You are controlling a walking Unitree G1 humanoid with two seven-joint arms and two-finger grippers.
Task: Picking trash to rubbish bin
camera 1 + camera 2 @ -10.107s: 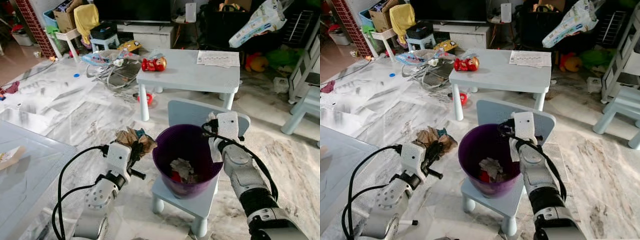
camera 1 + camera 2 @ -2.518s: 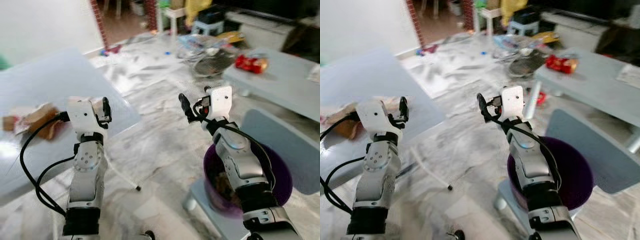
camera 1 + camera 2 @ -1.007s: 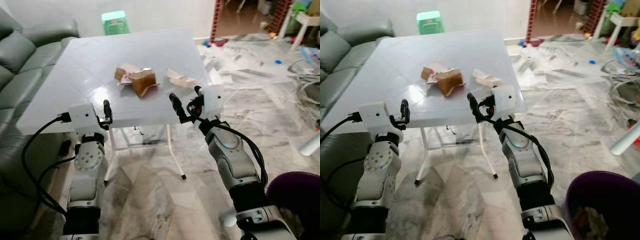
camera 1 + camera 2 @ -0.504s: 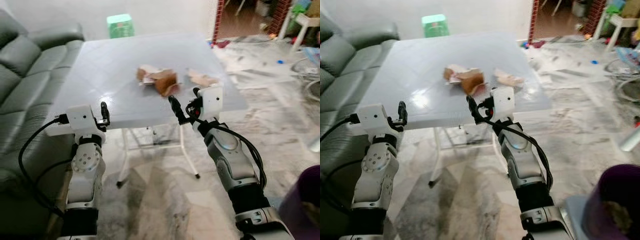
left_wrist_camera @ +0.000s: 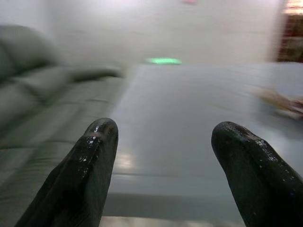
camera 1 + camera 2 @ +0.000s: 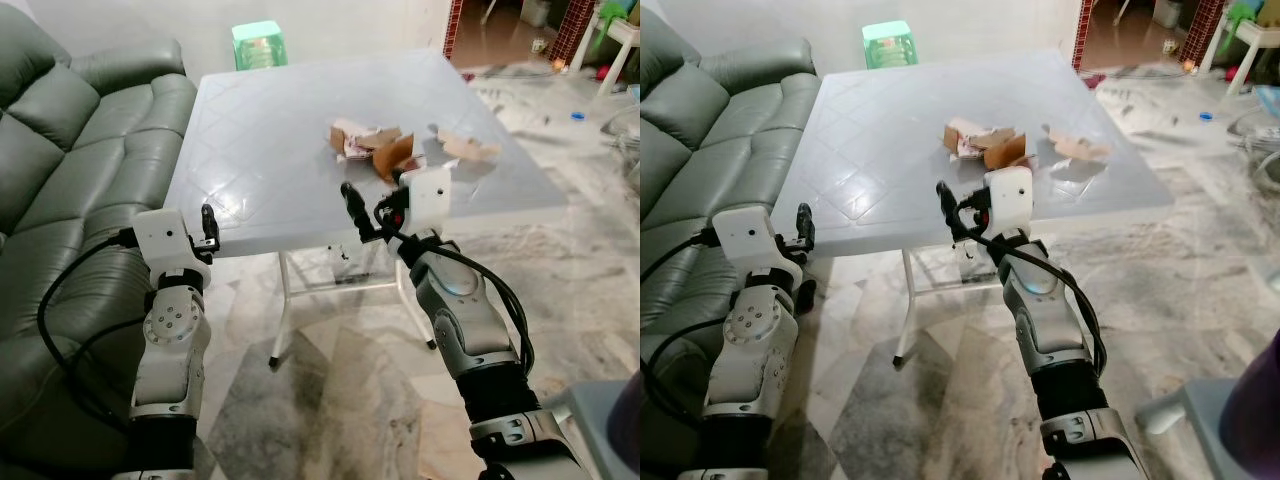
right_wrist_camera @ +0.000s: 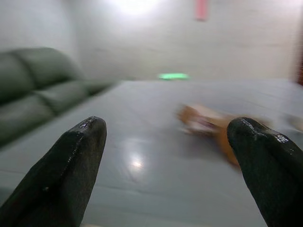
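Note:
Crumpled brown paper and cardboard trash [image 6: 372, 148] lies on the white square table [image 6: 260, 150], with a smaller brown scrap [image 6: 466, 147] to its right near the table's right edge. My right gripper [image 6: 353, 208] is open, held at the table's near edge, short of the trash and holding nothing. The left gripper [image 6: 208, 222] is open too, raised by the table's near left corner. In the right wrist view the open fingers [image 7: 71, 161] frame the blurred trash [image 7: 213, 125]. The left wrist view looks across the tabletop [image 5: 180, 109].
A grey-green sofa [image 6: 70, 150] runs along the left, close to the table and my left arm. A green stool [image 6: 258, 43] stands behind the table. Thin table legs [image 6: 283, 310] stand on the marble floor. A pale blue chair [image 6: 1185, 412] and the purple bin's edge [image 6: 1273, 395] are at lower right.
The camera has swung left: table and trash have shifted right in the picture, the sofa shows more, and the bin has slid to the edge. Both grippers keep their open pose.

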